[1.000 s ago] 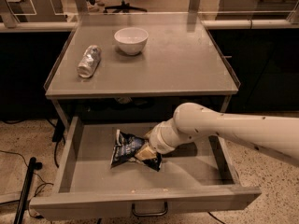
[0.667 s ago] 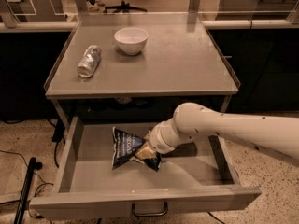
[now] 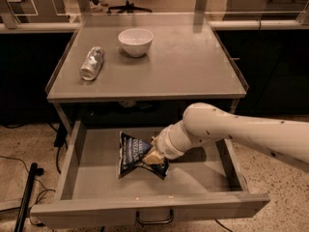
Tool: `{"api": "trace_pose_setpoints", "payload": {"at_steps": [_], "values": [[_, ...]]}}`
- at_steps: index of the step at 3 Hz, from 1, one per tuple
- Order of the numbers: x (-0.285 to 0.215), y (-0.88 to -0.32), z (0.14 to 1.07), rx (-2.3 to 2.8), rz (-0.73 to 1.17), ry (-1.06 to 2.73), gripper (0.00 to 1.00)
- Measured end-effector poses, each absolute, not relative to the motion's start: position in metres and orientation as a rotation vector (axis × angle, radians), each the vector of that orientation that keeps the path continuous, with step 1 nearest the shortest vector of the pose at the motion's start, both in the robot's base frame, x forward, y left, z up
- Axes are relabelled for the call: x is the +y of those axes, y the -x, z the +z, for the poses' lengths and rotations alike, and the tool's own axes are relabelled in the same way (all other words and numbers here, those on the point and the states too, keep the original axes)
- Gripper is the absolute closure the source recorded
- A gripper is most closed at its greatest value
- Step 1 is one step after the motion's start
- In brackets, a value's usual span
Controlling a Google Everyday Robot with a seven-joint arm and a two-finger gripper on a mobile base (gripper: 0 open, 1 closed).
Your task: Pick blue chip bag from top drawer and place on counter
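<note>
Beneath tabletop's (image 3: 193, 66) front edge, reaches into top drawer (image 3: 203, 178), claw (image 3: 153, 156) clamped on blue chip bag (image 3: 131, 151) for lifting out.

floor: speckled terrazzo (image 3: 34, 144) | behind: office chair base (image 3: 126, 5) | left: black cables (image 3: 12, 157), dark pole (image 3: 25, 199) | light: warm, dim

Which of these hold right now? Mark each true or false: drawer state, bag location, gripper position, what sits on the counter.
1. The top drawer is pulled open. True.
2. The blue chip bag lies on the counter. False: it is inside the drawer.
3. The gripper is down in the drawer at the bag. True.
4. The white bowl sits in the drawer. False: it stands on the counter.
5. A foil-wrapped cylinder lies on the counter, left of the bowl. True.
</note>
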State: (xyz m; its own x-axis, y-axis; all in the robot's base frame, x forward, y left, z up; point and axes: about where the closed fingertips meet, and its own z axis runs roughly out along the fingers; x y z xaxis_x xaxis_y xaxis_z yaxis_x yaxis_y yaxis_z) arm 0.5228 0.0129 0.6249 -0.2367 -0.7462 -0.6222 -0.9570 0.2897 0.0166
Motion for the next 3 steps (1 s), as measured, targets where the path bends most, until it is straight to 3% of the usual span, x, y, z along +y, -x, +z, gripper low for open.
{"api": "trace_pose_setpoints", "payload": {"at_steps": [3], "values": [[-0.023,-0.505,0.699,1.983,0.549,1.471,1.0]]}}
